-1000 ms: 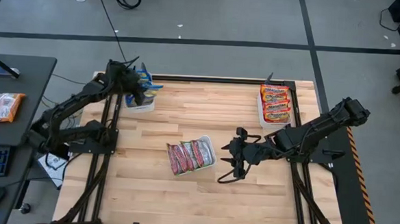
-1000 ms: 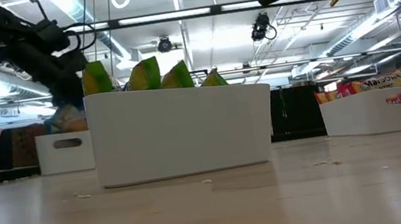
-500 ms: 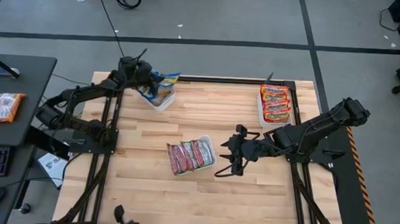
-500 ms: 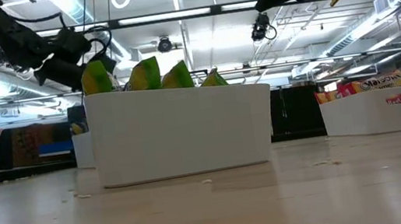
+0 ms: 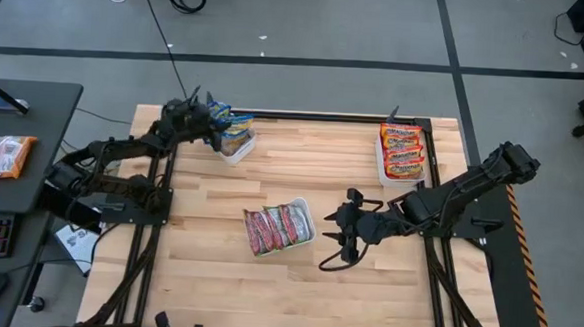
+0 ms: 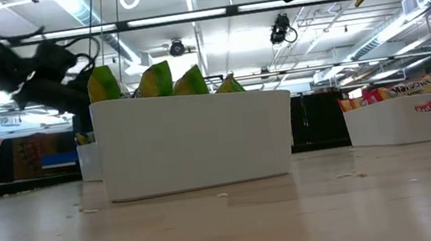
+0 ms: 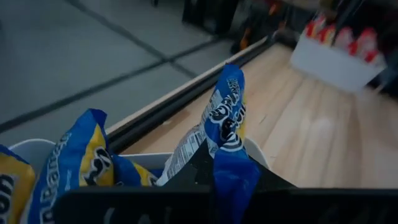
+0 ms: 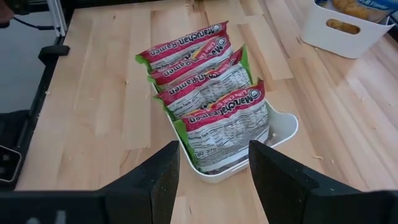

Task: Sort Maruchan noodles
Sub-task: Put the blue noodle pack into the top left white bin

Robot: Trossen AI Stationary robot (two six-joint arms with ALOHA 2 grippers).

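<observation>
Overhead, the left gripper (image 5: 211,122) sits at the far left corner of the table (image 5: 276,283), pinching a blue packet (image 5: 222,120) over the white tray (image 5: 239,150) that holds the other blue-and-yellow packets. The right gripper (image 5: 342,234) hovers near the table's middle, fingers spread, just beside the middle tray (image 5: 305,235) of red-and-green packets (image 5: 277,226). A third tray (image 5: 381,166) at the far right corner holds orange packets (image 5: 402,151).

At table level, the middle tray (image 6: 195,140) fills the centre with green packet tops (image 6: 161,79) standing above its rim; the far right tray (image 6: 402,121) shows orange packets (image 6: 385,93), one reading partly "Maruchan".

From the left wrist, the dark fingers (image 7: 202,165) clamp the blue packet (image 7: 227,134), which stands upright above the tray's rim (image 7: 31,148); its lettering is too blurred to read. Other blue-yellow packets (image 7: 81,162) lie beside it.

From the right wrist, the two fingers (image 8: 161,180) stand wide apart, framing four packets (image 8: 208,102) printed "Maruchan Ramen", standing on edge in their tray (image 8: 283,130).
</observation>
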